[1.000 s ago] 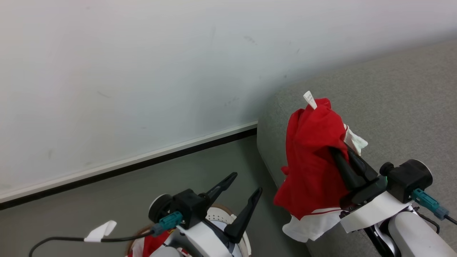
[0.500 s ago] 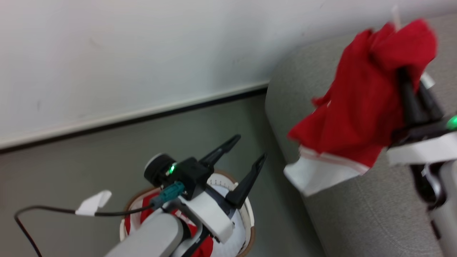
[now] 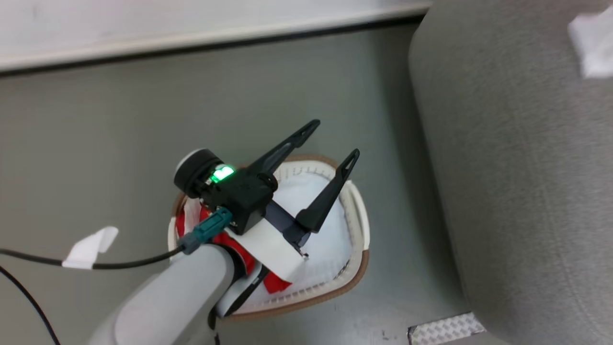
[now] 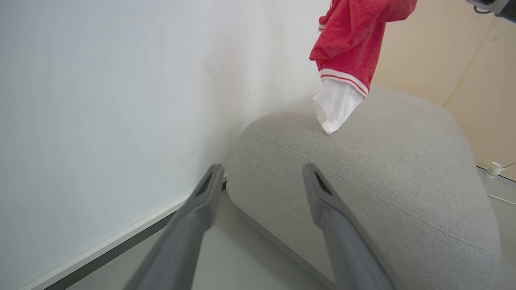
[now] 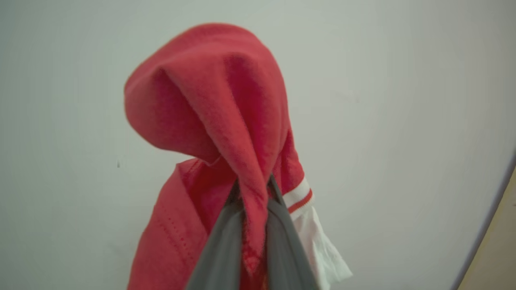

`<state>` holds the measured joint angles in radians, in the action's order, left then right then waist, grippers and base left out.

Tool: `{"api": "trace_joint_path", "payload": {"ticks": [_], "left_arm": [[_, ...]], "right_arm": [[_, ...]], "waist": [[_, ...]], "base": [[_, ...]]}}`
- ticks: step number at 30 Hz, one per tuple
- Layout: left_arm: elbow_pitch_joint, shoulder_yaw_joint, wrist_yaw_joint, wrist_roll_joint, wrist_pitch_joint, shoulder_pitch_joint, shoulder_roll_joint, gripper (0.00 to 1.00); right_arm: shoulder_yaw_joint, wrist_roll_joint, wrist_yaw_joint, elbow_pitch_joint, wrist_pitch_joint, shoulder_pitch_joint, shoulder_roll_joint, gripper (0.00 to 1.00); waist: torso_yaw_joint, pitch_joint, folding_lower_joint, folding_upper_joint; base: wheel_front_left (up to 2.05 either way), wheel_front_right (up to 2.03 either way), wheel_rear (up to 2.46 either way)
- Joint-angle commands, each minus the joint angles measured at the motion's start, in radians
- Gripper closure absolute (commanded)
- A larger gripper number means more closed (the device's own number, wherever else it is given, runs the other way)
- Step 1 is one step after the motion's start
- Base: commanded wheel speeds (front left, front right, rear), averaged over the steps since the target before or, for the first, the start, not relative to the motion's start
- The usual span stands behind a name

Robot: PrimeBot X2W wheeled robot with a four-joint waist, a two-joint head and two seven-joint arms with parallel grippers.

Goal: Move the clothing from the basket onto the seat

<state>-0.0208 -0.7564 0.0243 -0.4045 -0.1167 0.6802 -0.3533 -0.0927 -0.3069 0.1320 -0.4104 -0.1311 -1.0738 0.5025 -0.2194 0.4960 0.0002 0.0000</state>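
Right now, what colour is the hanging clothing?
The clothing is bright red with a white, striped end; best in the left wrist view.

The basket (image 3: 358, 218) holding clothing (image 3: 277, 286) stands on the floor (image 3: 119, 120), left of the seat (image 3: 517, 191).

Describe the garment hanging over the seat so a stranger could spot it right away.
Find the big grey seat beside the white wall. Above it a garment dangles from the shut right hand. It is bright red with a striped cuff and a white end, and hangs in the air, unlike the red cloth lying in the basket.
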Motion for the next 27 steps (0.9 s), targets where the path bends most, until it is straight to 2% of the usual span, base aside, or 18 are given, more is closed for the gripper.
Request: {"api": "trace_joint_path", "payload": {"ticks": [1, 5, 9, 14, 17, 18, 19, 20, 21, 24, 27], "left_arm": [[-0.012, 0.001, 0.0, 0.005, -0.005, 0.018, -0.009, 0.0], [-0.033, -0.002, -0.001, 0.013, 0.005, 0.036, -0.013, 0.0], [-0.043, 0.0, 0.01, 0.01, 0.006, 0.033, -0.006, 0.0], [-0.044, -0.008, 0.019, -0.001, 0.007, 0.007, -0.007, 0.0], [-0.046, -0.012, 0.025, -0.002, 0.012, -0.001, -0.008, 0.0], [-0.048, -0.012, 0.027, -0.004, 0.014, -0.007, -0.009, 0.0], [-0.05, -0.009, 0.032, -0.009, 0.015, -0.012, -0.01, 0.0], [-0.051, -0.006, 0.036, -0.012, 0.014, -0.014, -0.013, 0.0], [-0.052, -0.003, 0.038, -0.015, 0.015, -0.016, -0.018, 0.0], [-0.051, 0.005, 0.047, -0.024, 0.014, -0.027, -0.028, 0.0], [-0.046, 0.016, 0.055, -0.032, 0.003, -0.041, -0.03, 0.0]], "right_arm": [[-0.043, 0.014, -0.002, -0.031, 0.008, -0.052, 0.024, 1.0], [-0.143, 0.073, -0.002, -0.117, 0.018, -0.138, 0.066, 1.0], [-0.247, 0.154, -0.002, -0.238, 0.02, -0.132, 0.096, 1.0], [-0.472, 0.264, -0.002, -0.422, -0.013, -0.058, 0.054, 1.0], [-0.624, 0.362, -0.002, -0.491, -0.033, -0.024, 0.003, 1.0], [-0.666, 0.395, -0.002, -0.5, -0.042, -0.014, -0.018, 0.89], [-0.706, 0.428, -0.002, -0.505, -0.048, -0.011, -0.042, 0.6], [-0.74, 0.457, -0.002, -0.509, -0.049, -0.012, -0.066, 0.09], [-0.765, 0.49, -0.002, -0.507, -0.054, -0.014, -0.085, 0.0], [-0.824, 0.571, -0.002, -0.495, -0.075, -0.024, -0.146, 0.0], [-0.821, 0.637, -0.002, -0.505, -0.092, -0.01, -0.206, 0.0]], "waist": [[0.043, 0.078, -0.0002, 0.0], [0.065, 0.133, -0.0002, 0.0], [0.09, 0.167, -0.0002, 0.0], [0.111, 0.191, -0.0002, 0.0], [0.119, 0.191, -0.0002, 0.0], [0.121, 0.19, -0.0002, 0.0], [0.122, 0.188, -0.0002, 0.0], [0.122, 0.185, -0.0002, 0.0], [0.12, 0.181, -0.0002, 0.0], [0.111, 0.16, -0.0002, 0.0], [0.096, 0.125, -0.0002, 0.0]], "base": [[0.0, 0.0, 0.0], [0.0, 0.0, 0.0], [0.0, 0.0, 0.0], [0.0, 0.0, 0.0], [0.0, 0.0, 0.0], [0.0, 0.0, 0.0], [0.0, 0.0, 0.0], [0.0, 0.0, 0.0], [0.0, 0.0, 0.0], [0.0, 0.0, 0.0], [0.0, 0.0, 0.0]]}}
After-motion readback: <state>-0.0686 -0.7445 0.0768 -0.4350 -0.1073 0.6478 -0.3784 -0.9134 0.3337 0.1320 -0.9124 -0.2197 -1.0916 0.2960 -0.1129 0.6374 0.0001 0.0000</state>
